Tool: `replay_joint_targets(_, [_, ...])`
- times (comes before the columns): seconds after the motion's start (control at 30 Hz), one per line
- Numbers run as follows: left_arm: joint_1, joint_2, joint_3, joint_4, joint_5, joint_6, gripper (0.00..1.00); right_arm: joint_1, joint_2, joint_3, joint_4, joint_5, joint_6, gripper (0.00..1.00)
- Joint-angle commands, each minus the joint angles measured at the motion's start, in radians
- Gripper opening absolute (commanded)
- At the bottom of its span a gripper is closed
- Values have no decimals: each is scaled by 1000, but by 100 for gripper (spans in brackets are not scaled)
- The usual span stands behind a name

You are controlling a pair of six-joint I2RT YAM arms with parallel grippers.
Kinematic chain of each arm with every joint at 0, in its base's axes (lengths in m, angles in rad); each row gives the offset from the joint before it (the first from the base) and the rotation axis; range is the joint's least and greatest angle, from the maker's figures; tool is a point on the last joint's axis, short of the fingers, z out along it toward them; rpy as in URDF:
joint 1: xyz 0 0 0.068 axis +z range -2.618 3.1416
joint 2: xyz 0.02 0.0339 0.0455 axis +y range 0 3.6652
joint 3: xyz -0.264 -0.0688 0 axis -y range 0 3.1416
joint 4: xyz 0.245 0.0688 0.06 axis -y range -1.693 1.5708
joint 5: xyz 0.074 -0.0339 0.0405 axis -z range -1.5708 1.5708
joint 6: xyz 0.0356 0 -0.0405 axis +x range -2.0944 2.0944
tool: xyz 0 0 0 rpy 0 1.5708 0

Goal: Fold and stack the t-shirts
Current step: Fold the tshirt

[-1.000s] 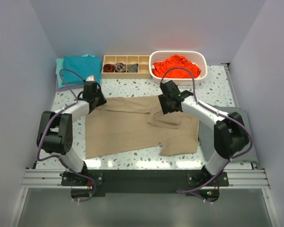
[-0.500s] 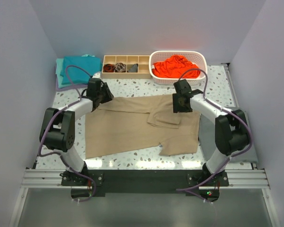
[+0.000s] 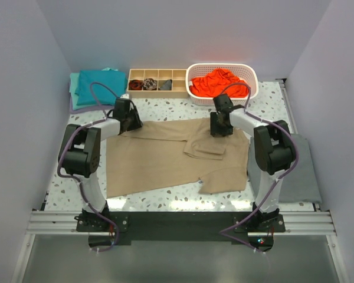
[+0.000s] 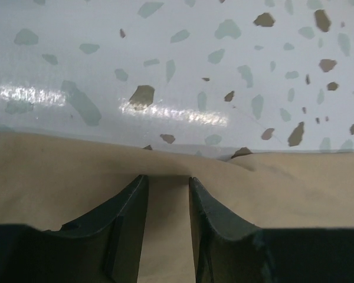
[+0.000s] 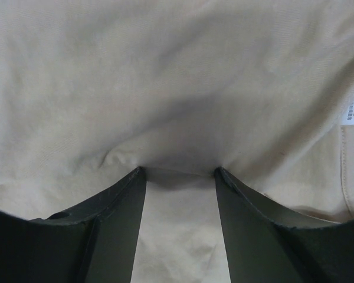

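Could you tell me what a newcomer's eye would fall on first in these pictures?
The tan t-shirt, spread and partly folded across the middle of the table, draws the eye first. The left fingers and right fingers are both down on the cloth at its far side, set apart. Behind it, a bright orange-red t-shirt fills the white basket at the far right, and teal t-shirts lie in the far left corner.

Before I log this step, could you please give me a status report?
Left hand and right hand parted, tips on tan t-shirt near its far edge. Shirt lies flat, not lifted. Nothing lying on it.
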Motion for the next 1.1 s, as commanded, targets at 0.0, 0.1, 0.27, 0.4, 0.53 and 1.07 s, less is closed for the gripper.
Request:
replay_joint_targets(0.0, [7, 45, -13, -72, -92, 11, 38, -32, 52, 54, 23, 7, 26, 55])
replay_joint_targets(0.1, [42, 73, -8, -83, -112, 10, 38, -67, 96, 74, 4, 12, 37, 55])
replay_joint_targets(0.27, [108, 140, 56, -92, -75, 47, 38, -123, 139, 82, -14, -19, 63, 55])
replay_joint_targets(0.4, [120, 165, 114, -69, -52, 99, 39, -124, 118, 60, -23, -85, 62, 55])
replay_joint_targets(0.53, [120, 212, 176, -55, 27, 128, 39, -107, 72, 11, -11, -137, 57, 55])
replay_joint_targets(1.07, [119, 285, 460, -246, 60, 287, 44, 6, -155, -133, -42, -51, 43, 58])
